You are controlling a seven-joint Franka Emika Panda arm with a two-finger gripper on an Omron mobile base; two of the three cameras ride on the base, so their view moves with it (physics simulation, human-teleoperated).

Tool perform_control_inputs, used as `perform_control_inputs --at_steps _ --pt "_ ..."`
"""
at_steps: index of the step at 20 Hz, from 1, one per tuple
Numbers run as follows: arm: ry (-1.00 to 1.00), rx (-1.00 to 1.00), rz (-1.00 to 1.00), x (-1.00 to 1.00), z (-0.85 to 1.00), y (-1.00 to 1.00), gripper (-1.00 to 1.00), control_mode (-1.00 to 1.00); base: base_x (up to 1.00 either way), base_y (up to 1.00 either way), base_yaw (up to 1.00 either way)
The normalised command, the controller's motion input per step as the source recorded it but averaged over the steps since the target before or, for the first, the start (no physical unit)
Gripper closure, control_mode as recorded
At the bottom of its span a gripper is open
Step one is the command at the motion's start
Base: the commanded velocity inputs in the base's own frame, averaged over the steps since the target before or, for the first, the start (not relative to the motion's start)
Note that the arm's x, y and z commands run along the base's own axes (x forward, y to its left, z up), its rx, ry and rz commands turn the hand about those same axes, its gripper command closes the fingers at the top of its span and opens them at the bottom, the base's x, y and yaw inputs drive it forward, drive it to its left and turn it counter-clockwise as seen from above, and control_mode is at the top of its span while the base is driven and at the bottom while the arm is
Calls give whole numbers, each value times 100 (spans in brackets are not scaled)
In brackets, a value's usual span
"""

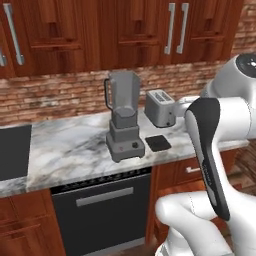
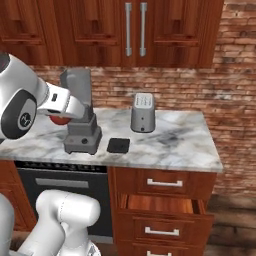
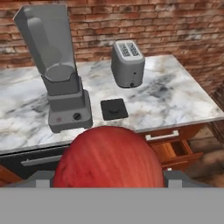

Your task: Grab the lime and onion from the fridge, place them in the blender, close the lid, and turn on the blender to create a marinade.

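One onion (image 3: 109,157), reddish, sat clamped between the finger tips of your pincer (image 3: 109,177), held above the front edge of the tabletop (image 3: 175,100). Your blender (image 3: 61,74) stood on the marble with its jar uncovered. The black lid (image 3: 114,108) lay flat just right of the blender's base. A silver toaster (image 3: 127,63) stood behind the lid, near the brick wall (image 3: 166,26). One drawer (image 2: 162,204) below the tabletop stood partly open.

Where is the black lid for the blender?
The lid lies flat on the marble counter, just right of the blender base and in front of the silver toaster, seen from the left base view.
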Motion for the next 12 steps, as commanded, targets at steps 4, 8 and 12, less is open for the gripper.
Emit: perform_control_inputs --at_steps 4,8,12 --pt "0 0 0 0 0 0 100 100 56 -7 1" --pt "0 0 0 0 0 0 100 100 40 -47 7" --pt "0 0 0 0 0 0 100 100 35 -15 9"
